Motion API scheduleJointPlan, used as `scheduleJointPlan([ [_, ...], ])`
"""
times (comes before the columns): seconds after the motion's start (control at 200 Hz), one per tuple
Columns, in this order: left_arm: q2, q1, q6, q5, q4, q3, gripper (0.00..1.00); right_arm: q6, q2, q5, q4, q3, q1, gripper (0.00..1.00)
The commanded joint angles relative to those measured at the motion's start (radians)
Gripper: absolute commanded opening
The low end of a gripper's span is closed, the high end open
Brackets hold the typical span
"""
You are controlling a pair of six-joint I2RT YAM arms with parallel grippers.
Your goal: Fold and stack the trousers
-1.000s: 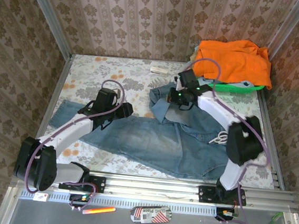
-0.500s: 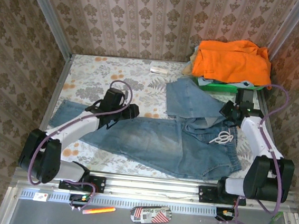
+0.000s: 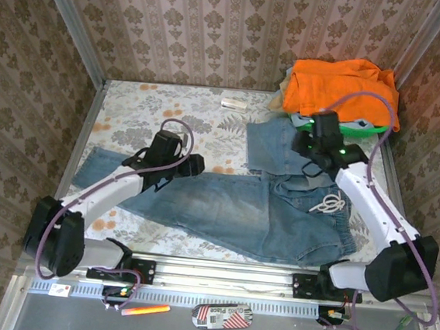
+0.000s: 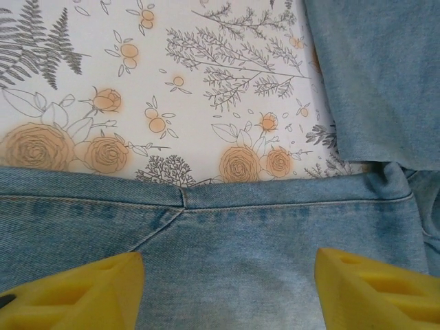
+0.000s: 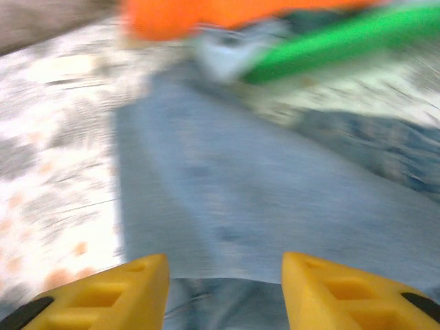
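Left claw [image 4: 227, 278] and right claw [image 5: 223, 289] gape empty above jeans [image 3: 231, 209] spread on desk [image 3: 171, 102], evidently poised to grasp.

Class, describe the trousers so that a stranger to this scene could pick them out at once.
On the flower-patterned table, look across the near half. The trousers lie spread there, one leg running left, the other turned toward the far right corner. They are faded blue denim, unlike the bright orange garment heaped behind them.
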Motion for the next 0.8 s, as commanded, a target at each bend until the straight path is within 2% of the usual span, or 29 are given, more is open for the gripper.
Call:
scheduleJointPlan([
  [0.0, -0.061, 0.031, 0.007, -0.018, -0.052, -0.036, 0.67, -0.12, 0.201, 0.031, -0.099, 0.11, 0.142, 0.54],
  [0.08, -0.095, 0.052, 0.001, -0.002, -0.069, -0.06, 0.67, -0.169, 0.383, 0.097, -0.139, 0.236, 0.223, 0.63],
  [0.15, -0.13, 0.056, 0.002, 0.002, -0.085, -0.074, 0.67, -0.186, 0.514, 0.125, -0.167, 0.334, 0.251, 0.67],
  [0.265, -0.176, 0.087, 0.008, 0.007, -0.1, -0.091, 0.67, -0.185, 0.68, 0.131, -0.189, 0.466, 0.252, 0.67],
  [0.39, -0.197, 0.095, 0.007, 0.02, -0.105, -0.101, 0.67, -0.177, 0.848, 0.155, -0.29, 0.613, 0.252, 0.65],
  [0.505, -0.21, 0.1, 0.004, 0.028, -0.1, -0.113, 0.67, -0.172, 0.913, 0.187, -0.312, 0.64, 0.247, 0.57],
  [0.62, -0.217, 0.108, 0.005, 0.035, -0.092, -0.124, 0.67, -0.158, 0.929, 0.179, -0.312, 0.634, 0.236, 0.36],
  [0.755, -0.217, 0.115, 0.005, 0.043, -0.087, -0.128, 0.67, -0.167, 0.934, 0.239, -0.324, 0.619, 0.222, 0.29],
  [0.785, -0.215, 0.116, 0.008, 0.045, -0.086, -0.129, 0.67, -0.172, 0.936, 0.236, -0.326, 0.616, 0.216, 0.22],
  [0.795, -0.216, 0.116, 0.008, 0.045, -0.085, -0.129, 0.67, -0.174, 0.937, 0.234, -0.324, 0.616, 0.214, 0.17],
])
